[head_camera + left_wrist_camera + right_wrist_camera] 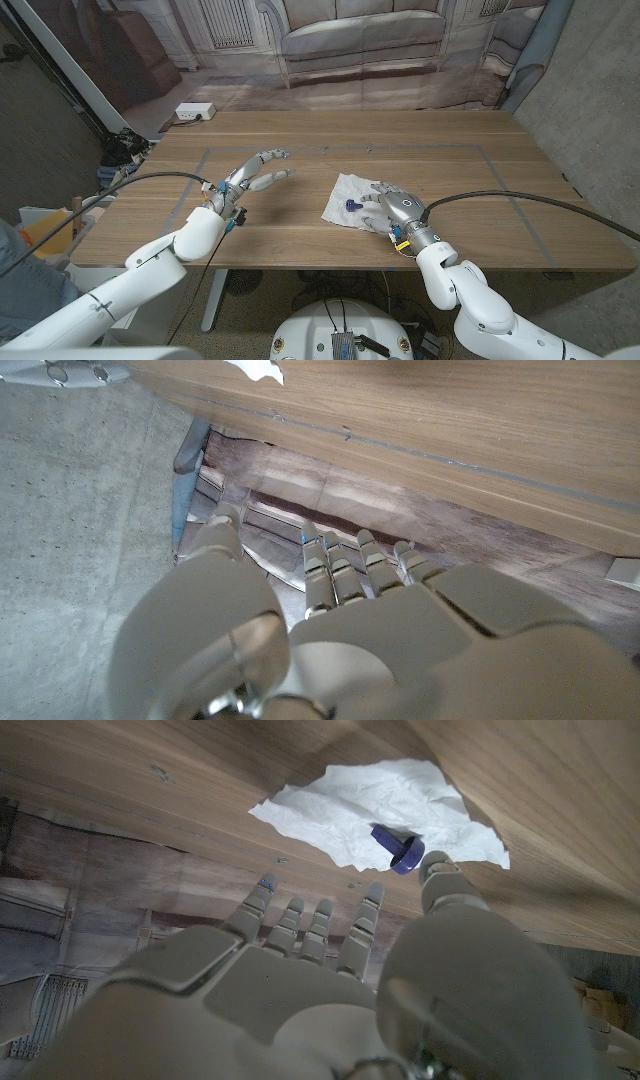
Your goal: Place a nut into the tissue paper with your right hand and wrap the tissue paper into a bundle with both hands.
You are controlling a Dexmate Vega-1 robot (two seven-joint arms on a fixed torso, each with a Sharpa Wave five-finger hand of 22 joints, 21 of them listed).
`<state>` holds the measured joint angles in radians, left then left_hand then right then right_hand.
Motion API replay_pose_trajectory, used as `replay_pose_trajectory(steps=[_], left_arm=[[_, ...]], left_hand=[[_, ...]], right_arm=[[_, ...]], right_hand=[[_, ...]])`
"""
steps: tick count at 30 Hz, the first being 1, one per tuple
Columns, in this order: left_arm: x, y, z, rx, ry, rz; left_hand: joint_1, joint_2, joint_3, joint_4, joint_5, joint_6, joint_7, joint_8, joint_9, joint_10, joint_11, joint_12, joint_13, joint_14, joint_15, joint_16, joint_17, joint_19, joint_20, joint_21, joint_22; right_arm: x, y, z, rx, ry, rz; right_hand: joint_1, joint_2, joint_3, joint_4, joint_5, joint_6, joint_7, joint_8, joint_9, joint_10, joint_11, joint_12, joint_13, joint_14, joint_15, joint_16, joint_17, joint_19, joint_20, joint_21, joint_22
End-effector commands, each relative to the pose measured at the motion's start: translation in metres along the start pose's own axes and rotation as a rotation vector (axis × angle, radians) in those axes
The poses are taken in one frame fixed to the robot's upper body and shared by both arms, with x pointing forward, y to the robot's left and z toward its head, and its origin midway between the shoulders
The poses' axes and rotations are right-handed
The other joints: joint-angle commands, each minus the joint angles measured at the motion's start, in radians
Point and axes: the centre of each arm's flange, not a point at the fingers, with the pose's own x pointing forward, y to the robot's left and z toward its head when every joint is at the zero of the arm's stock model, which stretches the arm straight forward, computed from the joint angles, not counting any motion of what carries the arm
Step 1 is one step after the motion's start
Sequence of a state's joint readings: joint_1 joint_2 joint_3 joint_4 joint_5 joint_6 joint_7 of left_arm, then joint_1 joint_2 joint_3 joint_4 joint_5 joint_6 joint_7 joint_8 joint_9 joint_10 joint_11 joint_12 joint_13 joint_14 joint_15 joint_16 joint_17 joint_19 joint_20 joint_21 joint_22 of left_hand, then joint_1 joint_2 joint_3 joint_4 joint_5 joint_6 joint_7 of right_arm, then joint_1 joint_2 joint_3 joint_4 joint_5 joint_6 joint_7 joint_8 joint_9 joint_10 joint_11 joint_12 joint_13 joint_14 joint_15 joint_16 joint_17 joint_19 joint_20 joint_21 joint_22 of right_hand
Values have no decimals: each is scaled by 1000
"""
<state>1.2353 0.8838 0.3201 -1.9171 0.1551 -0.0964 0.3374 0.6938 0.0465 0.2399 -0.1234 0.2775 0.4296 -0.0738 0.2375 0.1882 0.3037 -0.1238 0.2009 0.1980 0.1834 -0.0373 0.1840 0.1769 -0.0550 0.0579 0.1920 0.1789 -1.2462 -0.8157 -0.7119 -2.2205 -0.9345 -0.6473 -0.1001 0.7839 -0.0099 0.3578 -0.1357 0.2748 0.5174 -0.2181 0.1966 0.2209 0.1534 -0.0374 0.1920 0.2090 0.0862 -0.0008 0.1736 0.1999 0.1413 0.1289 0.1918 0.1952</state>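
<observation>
Table (470, 190): wooden, taped rectangle marked on its top; far corners cut off by neither edge, near edge partly hidden by both arms.

Tissue (350, 198): white, crumpled sheet lying open on the table near its middle, inside the tape. Its right part was hidden under the right hand in the head view; the right wrist view showed the sheet (380, 800) almost whole, edges ragged.

Left hand (250, 178): left of the tissue and well apart from it, raised on its edge, fingers spread wide and holding nothing. In its own wrist view the hand (330, 630) showed from the back, fingertips partly hidden; it did not touch the table.

Right hand (392, 207): over the tissue's right side, fingers apart and stretched out, nothing gripped. Whether the palm pressed on the paper could not be told. Right wrist view: hand (330, 970), thumb tip just beside the nut.

Nut (351, 206): small, dark blue, lying on the tissue near its middle, loose, just left of the right hand's fingertips. Shape hard to make out from the head; closer, the nut (398, 848) looked like a short stem with a wider cap.
</observation>
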Motion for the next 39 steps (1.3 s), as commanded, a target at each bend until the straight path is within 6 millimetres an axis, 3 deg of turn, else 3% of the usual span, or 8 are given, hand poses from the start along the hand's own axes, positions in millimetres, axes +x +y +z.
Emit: replay_pose_trajectory(steps=[1, 24, 39], left_arm=[[-10, -22, 14, 143, -27, -33], [-13, -60, 27, 307, -53, -120], [-10, -69, 33, 380, -82, -119]], left_hand=[[19, 0, 6, -15, 0, 19, -3, 7, 6, -2, -9, 1, 2, -6, -49, -2, 3, -14, -1, -1, 5], [92, -16, 23, -44, 3, 25, -35, 1, 7, -23, -34, -2, 4, -40, -63, -4, 3, -50, -4, -3, 6], [131, -22, 33, -50, 5, 42, -41, 6, 7, -19, -43, 2, 5, -41, -65, 0, 3, -57, -6, 0, 6]], right_arm=[[-9, 2, -8, -8, 22, 20], [-33, 6, -9, 42, 45, -2], [-31, 24, -11, 38, 56, 48]], right_hand=[[12, -3, 4, -4, 10, -9, -1, 1, 4, -16, 2, 0, 3, -19, 10, 1, 3, -13, 6, -1, 2], [9, -10, 1, -4, 13, -21, -1, 4, 4, -59, 20, 3, 2, -69, 38, 3, 2, -58, 36, -4, 1], [13, -13, 2, -7, 17, -26, -1, 5, 5, -74, 16, 4, 2, -81, 31, 5, 1, -61, 38, -1, 0]])
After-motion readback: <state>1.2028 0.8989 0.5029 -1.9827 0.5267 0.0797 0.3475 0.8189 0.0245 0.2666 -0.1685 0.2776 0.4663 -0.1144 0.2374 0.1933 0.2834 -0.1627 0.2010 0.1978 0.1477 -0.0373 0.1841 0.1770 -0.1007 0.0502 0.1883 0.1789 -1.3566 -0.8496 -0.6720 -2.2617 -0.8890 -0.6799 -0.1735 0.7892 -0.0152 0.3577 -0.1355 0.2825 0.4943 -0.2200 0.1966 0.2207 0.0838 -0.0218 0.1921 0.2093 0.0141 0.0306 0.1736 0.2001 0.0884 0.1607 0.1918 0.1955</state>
